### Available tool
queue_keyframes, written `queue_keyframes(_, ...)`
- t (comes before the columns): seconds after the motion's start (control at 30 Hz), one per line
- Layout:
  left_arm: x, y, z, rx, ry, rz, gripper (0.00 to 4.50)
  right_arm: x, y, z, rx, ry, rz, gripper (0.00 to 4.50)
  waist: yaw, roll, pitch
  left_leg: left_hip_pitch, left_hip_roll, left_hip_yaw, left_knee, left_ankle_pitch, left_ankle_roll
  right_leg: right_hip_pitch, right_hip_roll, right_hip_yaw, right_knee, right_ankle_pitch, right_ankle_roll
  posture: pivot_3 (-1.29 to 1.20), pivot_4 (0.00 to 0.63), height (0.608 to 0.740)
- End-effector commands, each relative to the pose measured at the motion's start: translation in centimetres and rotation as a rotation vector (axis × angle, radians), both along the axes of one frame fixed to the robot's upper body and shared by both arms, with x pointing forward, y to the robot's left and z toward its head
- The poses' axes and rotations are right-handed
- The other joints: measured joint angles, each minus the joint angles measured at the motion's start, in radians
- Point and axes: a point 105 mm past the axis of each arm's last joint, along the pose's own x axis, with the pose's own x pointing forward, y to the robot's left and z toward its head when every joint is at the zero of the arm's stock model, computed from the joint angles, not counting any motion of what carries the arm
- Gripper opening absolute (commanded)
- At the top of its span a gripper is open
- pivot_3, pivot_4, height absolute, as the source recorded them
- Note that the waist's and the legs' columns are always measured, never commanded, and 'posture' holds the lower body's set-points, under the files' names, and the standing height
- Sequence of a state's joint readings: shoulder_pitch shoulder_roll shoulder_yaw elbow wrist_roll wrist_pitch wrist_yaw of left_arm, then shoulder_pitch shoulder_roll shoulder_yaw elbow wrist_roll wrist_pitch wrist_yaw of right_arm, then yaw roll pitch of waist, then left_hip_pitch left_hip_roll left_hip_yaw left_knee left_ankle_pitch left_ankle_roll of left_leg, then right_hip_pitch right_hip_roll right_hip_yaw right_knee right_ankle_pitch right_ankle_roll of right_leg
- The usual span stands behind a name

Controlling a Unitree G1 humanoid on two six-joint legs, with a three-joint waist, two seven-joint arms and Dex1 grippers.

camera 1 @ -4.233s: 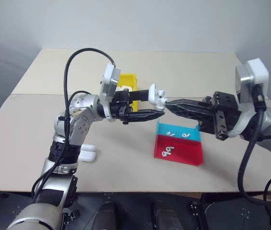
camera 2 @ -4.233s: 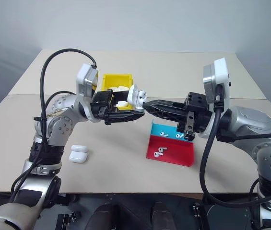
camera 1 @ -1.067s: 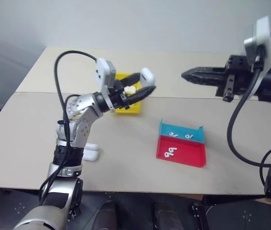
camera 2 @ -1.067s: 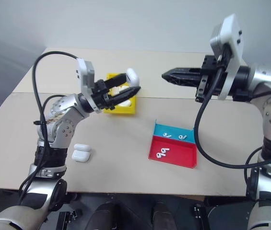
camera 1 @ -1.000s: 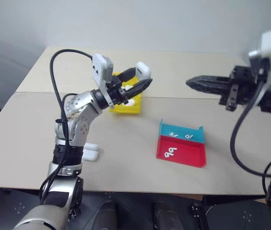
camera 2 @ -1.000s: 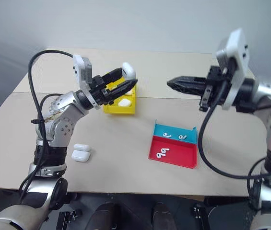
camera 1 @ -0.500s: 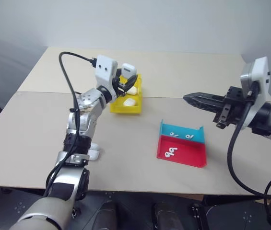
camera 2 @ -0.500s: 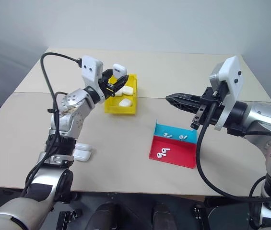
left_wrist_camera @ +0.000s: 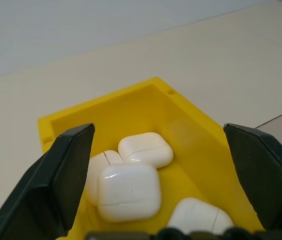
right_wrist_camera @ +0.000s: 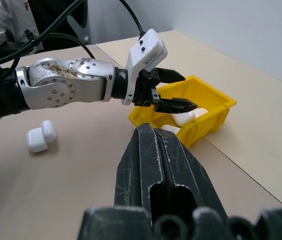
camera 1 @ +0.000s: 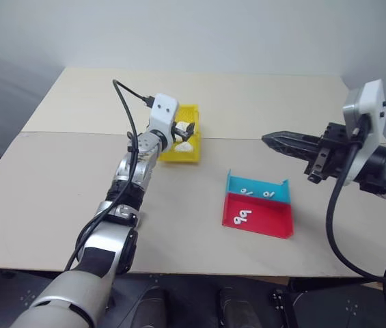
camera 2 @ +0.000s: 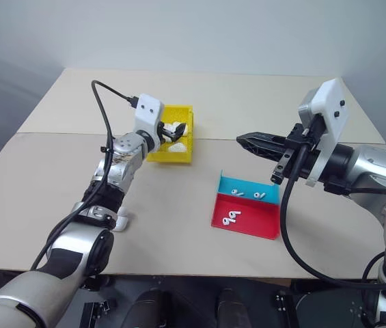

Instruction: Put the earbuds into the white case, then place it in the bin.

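Earbuds (camera 1: 243, 217): two lie in the red half of the tray and two more (camera 1: 257, 194) in its blue half, all loose.
White cases in the bin (left_wrist_camera: 129, 191): four show in the left wrist view, lids shut, lying close together, some touching (none between the gripper fingers).
Bin (camera 1: 191, 156): yellow, on the tabletop, left of the middle, sitting across the seam that crosses the top.
Left gripper (camera 1: 184, 133): over the bin, jaws spread wide, holding nothing; one finger (left_wrist_camera: 61, 175) stands at each side of the cases.
Tray (camera 1: 264, 223): flat, red near half and blue far half, right of the tabletop's middle and on the near side of the seam, well apart from the bin.
Right gripper (camera 1: 269, 141): in the air above the tabletop's right part, beyond the tray, pointing toward the bin; jaws pressed together, empty.
Spare cases (right_wrist_camera: 40, 135): two white ones side by side, touching, near the tabletop's front left part, beside the left arm.
Tabletop (camera 1: 35, 198): beige, in two panels.
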State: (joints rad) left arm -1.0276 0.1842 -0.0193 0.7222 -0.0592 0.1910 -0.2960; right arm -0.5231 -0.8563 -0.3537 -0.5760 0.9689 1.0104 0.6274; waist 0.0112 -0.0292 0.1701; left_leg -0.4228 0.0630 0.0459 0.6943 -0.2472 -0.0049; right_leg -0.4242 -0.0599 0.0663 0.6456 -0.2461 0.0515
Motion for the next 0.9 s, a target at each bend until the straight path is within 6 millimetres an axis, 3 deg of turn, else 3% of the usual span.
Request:
queue_keyframes(0.03,-0.8,0.2,3.9,-0.067,-0.151,-0.014,4.49,-0.6,0.2,0.9,0.000,-0.044,0.021,0.00,0.000,0.000,0.000,0.000,0.000,0.000,0.000,0.000,0.000,0.000,0.000,0.000,0.000,0.000,0.000,0.00,0.150,0.740)
queue_keyframes(0.27,-4.5,1.1,5.3,-0.062,-0.176,-0.230,4.49,-0.6,0.3,0.1,-0.016,-0.049,0.034,0.00,-0.007,0.000,0.000,0.001,0.001,0.000,0.000,0.000,0.000,0.000,0.000,0.000,0.001,0.000,0.000,0.00,0.150,0.740)
queue_keyframes(0.57,-14.3,4.0,5.4,0.081,-0.126,-0.632,4.49,-0.2,-0.8,-3.0,-0.073,-0.049,0.023,0.00,-0.012,0.000,0.000,0.001,0.001,0.001,0.000,0.000,0.000,0.000,0.000,0.000,0.001,0.000,0.000,0.00,0.150,0.740)
queue_keyframes(0.73,-18.0,5.5,4.3,0.142,-0.040,-0.689,4.49,-0.9,-1.4,-4.9,-0.141,-0.034,0.041,0.00,-0.013,0.001,0.000,0.002,0.002,0.001,0.000,0.000,0.000,0.001,0.000,0.000,0.001,0.000,0.000,0.00,0.150,0.740)
queue_keyframes(0.9,-19.8,6.1,2.7,0.151,0.020,-0.673,4.49,-2.2,-1.9,-6.6,-0.197,0.013,0.094,0.00,-0.012,0.000,0.000,0.004,0.002,0.001,0.000,0.000,0.000,0.002,0.000,0.000,0.002,0.000,0.000,0.00,0.150,0.740)
